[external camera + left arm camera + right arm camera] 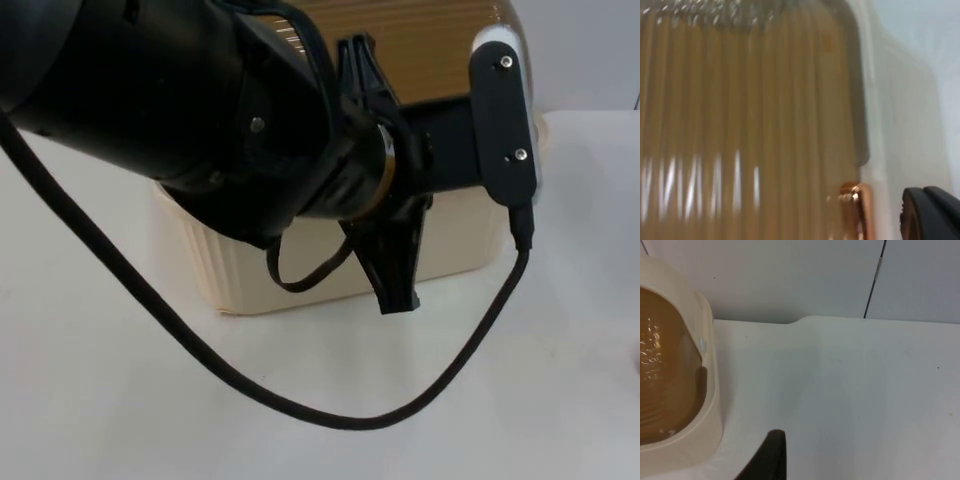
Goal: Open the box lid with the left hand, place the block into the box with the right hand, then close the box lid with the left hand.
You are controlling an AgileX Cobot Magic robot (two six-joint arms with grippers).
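One arm takes up most of my top view: the left arm (180,110) reaches across and down over the box (300,260), its left gripper (385,215) pointing down at the front wall. I cannot tell its finger state. My left wrist camera looks straight onto the ribbed amber lid (750,125). The right gripper (771,460) waits above the table (865,400) beside the box; fingers unclear.
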